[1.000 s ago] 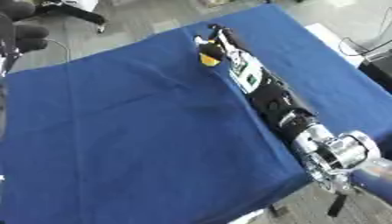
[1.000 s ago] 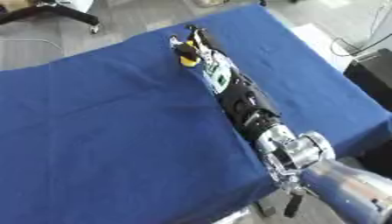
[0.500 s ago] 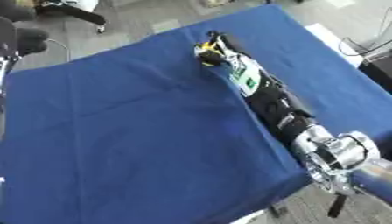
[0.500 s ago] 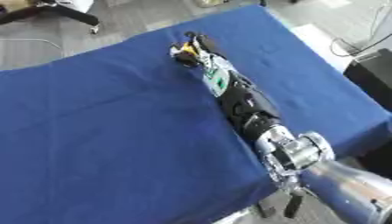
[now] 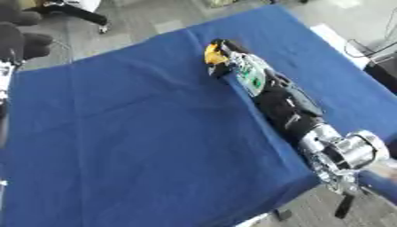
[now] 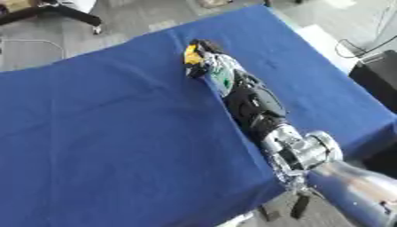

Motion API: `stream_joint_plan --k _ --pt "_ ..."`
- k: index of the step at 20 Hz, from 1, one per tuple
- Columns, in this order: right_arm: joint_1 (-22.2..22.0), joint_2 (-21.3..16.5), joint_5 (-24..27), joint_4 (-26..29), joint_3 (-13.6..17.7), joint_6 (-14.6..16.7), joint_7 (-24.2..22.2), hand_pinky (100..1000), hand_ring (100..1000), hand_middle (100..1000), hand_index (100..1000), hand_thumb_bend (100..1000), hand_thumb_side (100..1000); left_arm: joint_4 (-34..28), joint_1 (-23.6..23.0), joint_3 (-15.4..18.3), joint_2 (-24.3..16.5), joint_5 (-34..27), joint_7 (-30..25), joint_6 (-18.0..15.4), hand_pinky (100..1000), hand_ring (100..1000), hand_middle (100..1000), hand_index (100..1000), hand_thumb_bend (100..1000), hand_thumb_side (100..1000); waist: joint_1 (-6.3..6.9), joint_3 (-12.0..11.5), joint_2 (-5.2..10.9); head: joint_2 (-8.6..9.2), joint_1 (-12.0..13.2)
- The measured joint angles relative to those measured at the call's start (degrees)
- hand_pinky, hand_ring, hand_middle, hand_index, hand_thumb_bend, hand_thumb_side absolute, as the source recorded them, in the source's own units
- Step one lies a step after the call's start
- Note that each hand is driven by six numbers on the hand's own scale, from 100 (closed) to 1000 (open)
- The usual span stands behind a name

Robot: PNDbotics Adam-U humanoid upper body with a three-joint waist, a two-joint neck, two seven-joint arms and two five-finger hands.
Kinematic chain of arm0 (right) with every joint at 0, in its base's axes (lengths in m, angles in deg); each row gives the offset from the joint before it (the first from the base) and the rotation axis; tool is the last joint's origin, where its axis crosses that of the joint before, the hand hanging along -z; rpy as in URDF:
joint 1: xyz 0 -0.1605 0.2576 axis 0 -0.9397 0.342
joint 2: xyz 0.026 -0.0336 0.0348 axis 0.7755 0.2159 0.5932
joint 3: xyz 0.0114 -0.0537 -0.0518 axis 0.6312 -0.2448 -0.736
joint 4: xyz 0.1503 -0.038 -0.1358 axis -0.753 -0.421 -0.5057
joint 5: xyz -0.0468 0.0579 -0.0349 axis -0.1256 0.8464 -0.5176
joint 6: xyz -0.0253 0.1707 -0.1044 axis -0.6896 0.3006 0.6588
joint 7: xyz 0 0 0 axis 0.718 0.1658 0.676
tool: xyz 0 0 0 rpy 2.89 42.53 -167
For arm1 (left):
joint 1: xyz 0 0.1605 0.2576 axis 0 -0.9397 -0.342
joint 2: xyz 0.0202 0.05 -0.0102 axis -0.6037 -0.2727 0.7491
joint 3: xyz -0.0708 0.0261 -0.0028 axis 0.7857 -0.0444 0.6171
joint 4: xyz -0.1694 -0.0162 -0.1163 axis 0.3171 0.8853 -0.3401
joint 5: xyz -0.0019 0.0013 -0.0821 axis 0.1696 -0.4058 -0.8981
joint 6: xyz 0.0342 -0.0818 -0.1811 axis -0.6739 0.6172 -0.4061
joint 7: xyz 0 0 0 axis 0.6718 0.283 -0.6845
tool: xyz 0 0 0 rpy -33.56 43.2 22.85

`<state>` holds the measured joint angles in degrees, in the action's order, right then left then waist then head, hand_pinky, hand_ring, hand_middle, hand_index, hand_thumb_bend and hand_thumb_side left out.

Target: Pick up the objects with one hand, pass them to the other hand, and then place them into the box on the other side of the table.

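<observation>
My right arm stretches across the blue cloth-covered table (image 5: 139, 133) toward its far edge. At the arm's end my right hand (image 5: 232, 62) has its fingers curled round a small yellow object (image 5: 214, 55), just over the cloth. In the right eye view the same yellow object (image 6: 192, 54) shows at the hand's far left side. A dark shape (image 5: 19, 37) at the upper left edge is my left hand; its fingers can be made out in the left eye view. No box shows in either view.
The table's far edge runs just beyond the right hand, with grey floor behind it. A chair base (image 5: 74, 9) stands on the floor at the upper left. A black case (image 5: 384, 66) sits off the table's right side.
The right hand's fingers have drawn in round the yellow object. The arm has lowered the hand and turned it a little.
</observation>
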<state>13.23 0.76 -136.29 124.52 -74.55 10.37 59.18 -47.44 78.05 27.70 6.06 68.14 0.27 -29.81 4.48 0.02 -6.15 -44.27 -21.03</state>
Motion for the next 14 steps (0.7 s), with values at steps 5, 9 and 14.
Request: stream_joint_plan --k 5,9,14 --pt "0.1 0.0 -2.7 -0.5 0.2 -4.0 0.3 837 820 841 977 100 150 0.0 0.0 0.0 0.0 0.3 0.0 0.0 762 706 731 864 321 702 -0.01 0.0 0.00 0.00 0.0" --pt "0.4 0.0 -4.8 -0.8 0.2 -7.4 0.3 812 767 767 925 100 190 0.0 -0.1 0.0 0.0 0.4 0.0 0.0 762 702 726 864 319 702 -0.01 0.0 0.00 0.00 0.0" --pt "0.5 -0.1 -8.1 -1.1 0.2 -9.9 0.7 725 607 538 751 100 212 0.0 -0.1 0.0 0.0 0.5 0.0 0.0 762 698 721 865 318 703 -0.01 -0.1 0.00 0.00 0.0"
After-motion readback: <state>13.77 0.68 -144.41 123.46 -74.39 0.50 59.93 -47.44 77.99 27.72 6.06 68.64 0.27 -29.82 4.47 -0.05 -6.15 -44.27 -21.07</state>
